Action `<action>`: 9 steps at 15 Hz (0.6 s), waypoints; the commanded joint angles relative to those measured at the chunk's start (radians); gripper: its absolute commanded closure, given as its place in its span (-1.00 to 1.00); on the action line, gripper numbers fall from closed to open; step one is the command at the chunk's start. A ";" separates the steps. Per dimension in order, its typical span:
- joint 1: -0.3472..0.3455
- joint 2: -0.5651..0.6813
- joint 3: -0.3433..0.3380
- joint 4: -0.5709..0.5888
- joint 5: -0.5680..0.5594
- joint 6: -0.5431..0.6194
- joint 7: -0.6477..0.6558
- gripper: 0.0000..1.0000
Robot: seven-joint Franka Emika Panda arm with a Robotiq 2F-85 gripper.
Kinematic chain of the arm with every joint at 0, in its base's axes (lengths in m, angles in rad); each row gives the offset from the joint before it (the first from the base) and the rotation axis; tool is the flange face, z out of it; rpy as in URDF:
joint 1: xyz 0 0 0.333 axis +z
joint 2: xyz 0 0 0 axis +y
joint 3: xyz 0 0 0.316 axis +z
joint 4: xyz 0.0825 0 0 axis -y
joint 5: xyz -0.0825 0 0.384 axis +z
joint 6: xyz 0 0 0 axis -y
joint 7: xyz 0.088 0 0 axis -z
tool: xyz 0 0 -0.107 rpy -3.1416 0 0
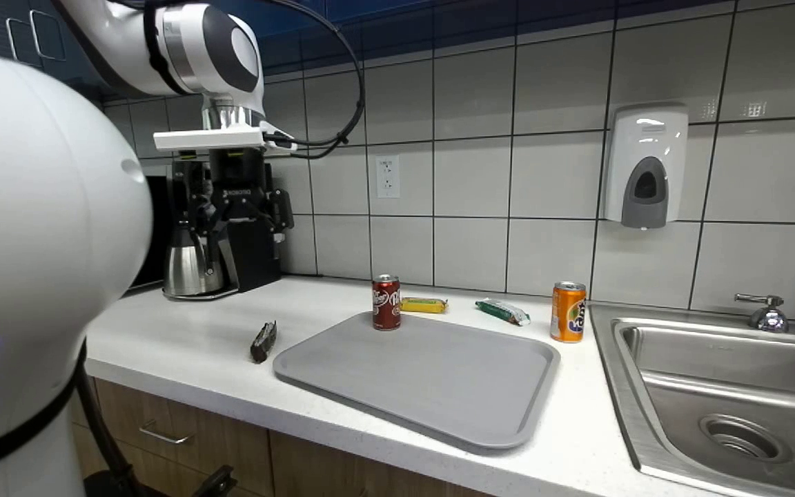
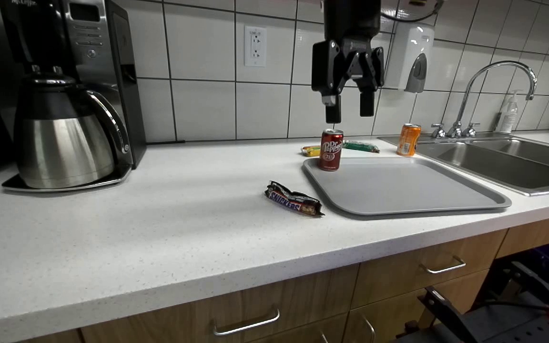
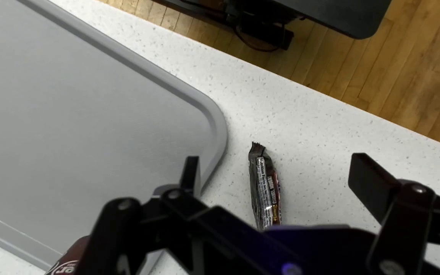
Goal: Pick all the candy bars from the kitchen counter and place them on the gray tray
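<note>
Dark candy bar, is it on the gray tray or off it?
Off. In the wrist view, white counter shows between the dark candy bar and the gray tray.

On the white countertop (image 2: 160,238) are set, nearer its front edge, a rectangular gray tray (image 1: 425,379) and dark-wrapped bar (image 2: 293,199); nearer the back edge, a yellow-wrapped bar (image 1: 425,305), green-wrapped bar (image 1: 503,311), orange can (image 1: 568,312) and black-and-steel coffee maker (image 2: 94,71).

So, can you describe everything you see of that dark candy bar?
The dark candy bar is slim, in a shiny blackish wrapper that looks like plastic, with a jagged end, SNICKERS lettering and small print. It looks unopened, lying on the white counter beside the gray tray, apart from it. Only the counter touches it.
</note>
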 commanded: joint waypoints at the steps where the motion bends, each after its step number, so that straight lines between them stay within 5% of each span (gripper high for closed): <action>1: 0.003 0.084 0.017 0.008 -0.052 0.079 0.035 -1.00; 9: 0.013 0.246 0.023 0.024 -0.083 0.243 0.084 -1.00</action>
